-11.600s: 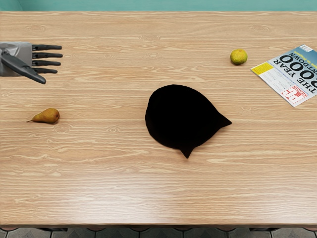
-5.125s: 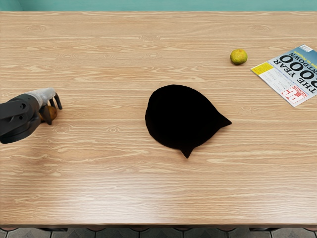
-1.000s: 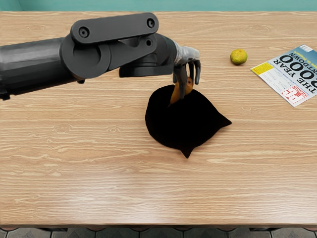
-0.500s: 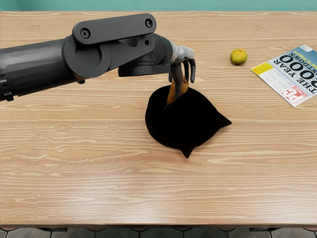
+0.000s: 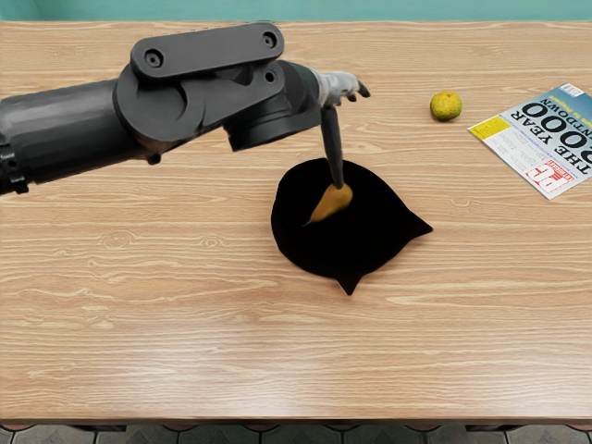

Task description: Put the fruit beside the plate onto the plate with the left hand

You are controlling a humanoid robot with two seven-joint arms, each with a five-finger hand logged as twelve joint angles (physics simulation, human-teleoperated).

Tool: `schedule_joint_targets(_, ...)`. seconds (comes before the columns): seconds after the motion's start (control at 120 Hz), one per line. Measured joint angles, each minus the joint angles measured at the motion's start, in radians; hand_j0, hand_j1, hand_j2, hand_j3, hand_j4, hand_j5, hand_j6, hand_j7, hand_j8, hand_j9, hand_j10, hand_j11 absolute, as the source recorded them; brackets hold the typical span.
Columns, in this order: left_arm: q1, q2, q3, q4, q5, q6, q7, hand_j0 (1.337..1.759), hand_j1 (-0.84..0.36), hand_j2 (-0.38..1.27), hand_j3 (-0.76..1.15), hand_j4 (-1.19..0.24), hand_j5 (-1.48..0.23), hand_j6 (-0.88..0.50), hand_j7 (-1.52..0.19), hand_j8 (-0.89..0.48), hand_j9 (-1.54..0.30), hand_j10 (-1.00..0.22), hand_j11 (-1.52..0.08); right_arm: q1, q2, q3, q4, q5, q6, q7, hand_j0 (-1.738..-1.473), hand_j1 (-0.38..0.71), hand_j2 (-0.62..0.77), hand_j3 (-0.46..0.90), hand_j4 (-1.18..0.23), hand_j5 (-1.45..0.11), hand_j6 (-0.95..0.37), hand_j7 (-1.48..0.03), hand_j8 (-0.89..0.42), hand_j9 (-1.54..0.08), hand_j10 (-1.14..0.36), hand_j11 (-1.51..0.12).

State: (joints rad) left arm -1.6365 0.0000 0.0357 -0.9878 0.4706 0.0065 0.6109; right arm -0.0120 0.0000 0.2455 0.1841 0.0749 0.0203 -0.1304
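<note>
A yellow-brown pear (image 5: 330, 200) lies on the upper middle of the black plate (image 5: 363, 242) at the table's centre. My left arm comes in from the left edge, and its hand (image 5: 347, 131) hovers just above the plate's far rim. The fingers (image 5: 356, 90) are spread open, and one long dark finger (image 5: 332, 148) points straight down, its tip at the pear's top. I cannot tell whether that tip still touches the fruit. No other finger wraps the pear. The right arm is out of view.
A small yellow-green citrus fruit (image 5: 446, 105) sits at the back right. A magazine (image 5: 544, 139) lies beside it at the right edge. My thick dark forearm (image 5: 111, 111) covers the back left of the wooden table (image 5: 185, 305).
The hand's fingers have uncurled from the pear and spread. The pear has dropped from the hand down onto the plate. The hand has lifted slightly.
</note>
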Motion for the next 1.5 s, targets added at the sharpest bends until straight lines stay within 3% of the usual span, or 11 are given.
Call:
schedule_joint_targets(0.125, 0.018, 0.109, -0.021, -0.106, -0.195, 0.006, 0.000, 1.658, 0.31, 0.04, 0.00, -0.04, -0.05, -0.03, -0.05, -0.03, -0.05, -0.04, -0.05, 0.000, 0.000, 0.001, 0.000, 0.000, 0.000, 0.000, -1.658, -0.32, -0.01, 0.00, -0.03, -0.03, -0.03, -0.03, -0.03, -0.03, -0.03, -0.03)
schedule_joint_targets(0.308, 0.075, 0.248, -0.110, -0.305, -0.347, 0.066, 0.000, 1.658, 0.33, 0.01, 0.00, -0.02, -0.02, -0.01, -0.02, -0.01, -0.02, -0.02, -0.02, 0.000, 0.000, 0.003, 0.001, 0.000, 0.000, 0.000, -1.658, -0.32, -0.01, 0.00, -0.03, -0.04, -0.03, -0.04, -0.03, -0.04, -0.03, -0.04)
schedule_joint_targets(0.417, 0.155, 0.347, -0.167, -0.402, -0.468, 0.063, 0.000, 1.658, 0.34, 0.01, 0.00, -0.01, -0.01, -0.01, -0.01, -0.01, -0.01, -0.01, -0.01, 0.000, 0.000, 0.003, 0.001, 0.000, 0.000, 0.000, -1.658, -0.32, -0.01, 0.00, -0.03, -0.04, -0.03, -0.04, -0.03, -0.04, -0.03, -0.04)
schedule_joint_targets(0.55, 0.242, 0.487, -0.228, -0.462, -0.601, -0.013, 0.000, 1.658, 0.34, 0.00, 0.00, -0.01, -0.01, 0.00, -0.01, 0.00, -0.01, -0.01, -0.01, 0.000, 0.000, 0.003, 0.006, 0.001, 0.000, 0.000, -1.658, -0.32, -0.01, 0.00, -0.03, -0.03, -0.03, -0.03, -0.03, -0.03, -0.03, -0.03)
schedule_joint_targets(0.683, 0.336, 0.574, -0.288, -0.481, -0.691, -0.122, 0.000, 1.658, 0.35, 0.00, 0.00, 0.00, 0.00, 0.00, 0.00, 0.00, 0.00, 0.00, 0.00, 0.000, 0.000, 0.004, 0.008, 0.002, 0.000, 0.000, -1.658, -0.32, -0.01, 0.00, -0.03, -0.03, -0.03, -0.03, -0.03, -0.03, -0.03, -0.03)
schedule_joint_targets(1.133, 0.459, 0.901, -0.331, -0.480, -0.845, -0.355, 0.000, 1.658, 0.35, 0.00, 0.00, 0.00, 0.00, 0.00, 0.00, 0.00, 0.00, 0.00, 0.00, 0.001, 0.000, 0.004, 0.009, 0.002, 0.000, 0.000, -1.658, -0.32, -0.01, 0.00, -0.03, -0.03, -0.03, -0.03, -0.03, -0.03, -0.03, -0.03)
schedule_joint_targets(1.5, 0.520, 1.066, -0.332, -0.373, -0.870, -0.594, 0.000, 1.658, 0.35, 0.00, 0.00, 0.00, 0.00, 0.00, 0.00, 0.00, 0.00, 0.00, 0.00, 0.001, 0.000, 0.005, 0.010, 0.002, 0.000, 0.001, -1.658, -0.32, -0.01, 0.00, -0.03, -0.03, -0.03, -0.03, -0.03, -0.03, -0.03, -0.03)
